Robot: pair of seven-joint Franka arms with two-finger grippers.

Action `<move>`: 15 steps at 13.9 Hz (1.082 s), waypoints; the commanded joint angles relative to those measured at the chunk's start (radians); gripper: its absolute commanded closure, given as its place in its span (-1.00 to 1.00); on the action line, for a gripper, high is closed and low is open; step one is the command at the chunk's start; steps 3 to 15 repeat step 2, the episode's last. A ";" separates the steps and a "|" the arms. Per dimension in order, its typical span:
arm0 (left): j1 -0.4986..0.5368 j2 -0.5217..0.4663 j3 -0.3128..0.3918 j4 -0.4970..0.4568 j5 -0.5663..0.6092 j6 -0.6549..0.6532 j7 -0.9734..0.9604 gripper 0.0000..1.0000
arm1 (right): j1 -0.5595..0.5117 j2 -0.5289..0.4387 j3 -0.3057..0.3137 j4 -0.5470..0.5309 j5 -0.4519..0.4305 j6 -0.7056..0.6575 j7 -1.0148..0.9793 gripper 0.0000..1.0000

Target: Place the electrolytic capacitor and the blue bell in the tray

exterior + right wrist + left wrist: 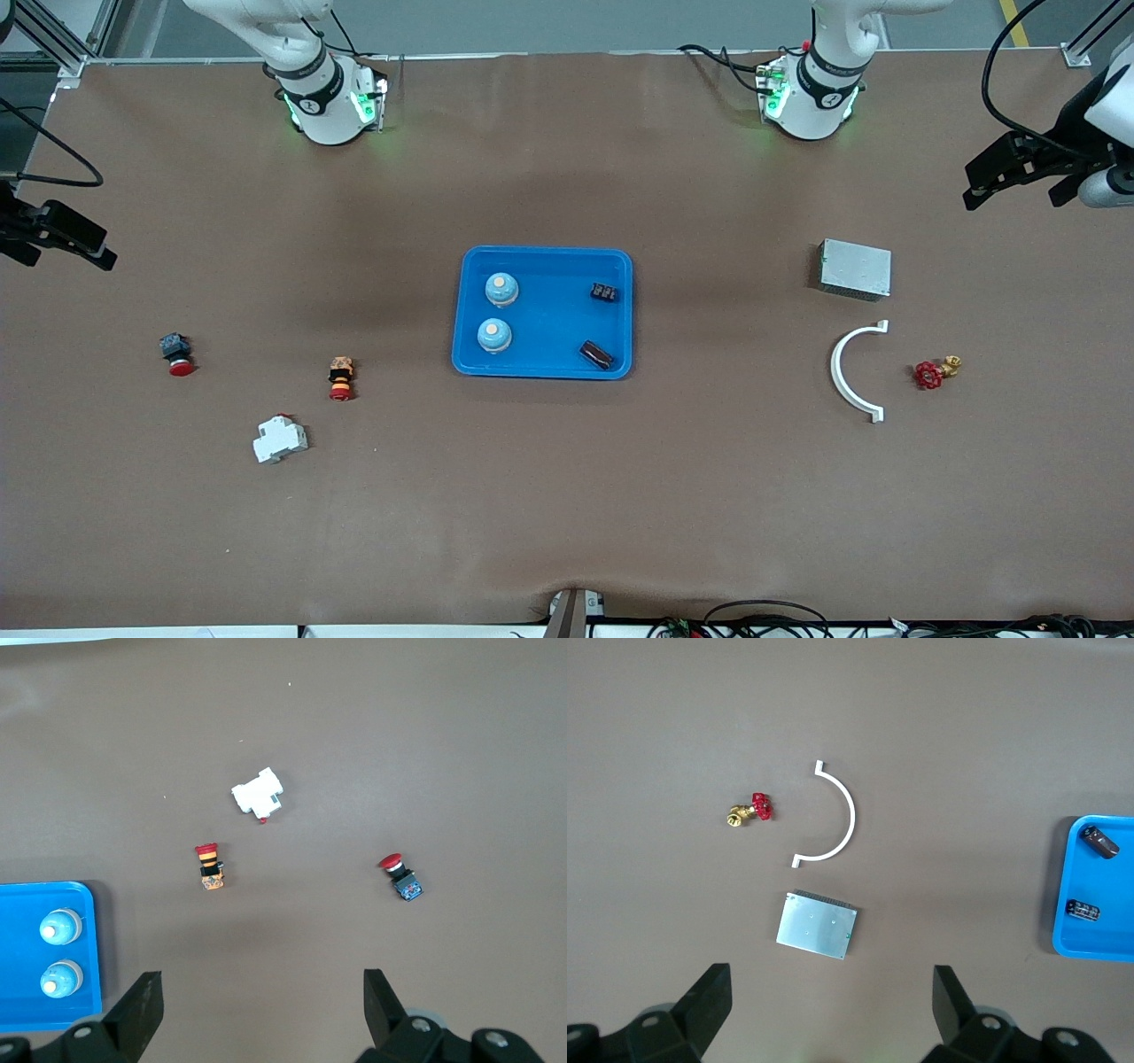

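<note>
Blue tray at the table's middle already holds two bells and two capacitors, so you have nothing left to load; left gripper and right gripper hover wide open, empty, over the table's ends.

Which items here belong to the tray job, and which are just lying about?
Job items: blue tray; two blue bells and two dark capacitors, all already in it.

Lying about: grey metal box, white curved piece, red-handled valve, white breaker, two red pushbuttons.
</note>
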 commanded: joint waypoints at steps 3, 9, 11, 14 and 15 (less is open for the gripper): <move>0.002 -0.006 -0.002 0.009 0.023 -0.019 0.010 -1.00 | -0.013 -0.006 0.016 0.006 -0.009 -0.013 0.000 -1.00; 0.002 -0.006 -0.002 0.009 0.023 -0.019 0.010 -1.00 | -0.013 -0.006 0.016 0.006 -0.009 -0.013 0.000 -1.00; 0.002 -0.006 -0.002 0.009 0.023 -0.019 0.010 -1.00 | -0.013 -0.006 0.016 0.006 -0.009 -0.013 0.000 -1.00; 0.002 -0.006 -0.002 0.009 0.023 -0.019 0.010 -1.00 | -0.013 -0.006 0.016 0.006 -0.009 -0.013 0.000 -1.00; 0.002 -0.006 -0.002 0.009 0.023 -0.019 0.010 -1.00 | -0.013 -0.006 0.016 0.006 -0.009 -0.013 0.000 -1.00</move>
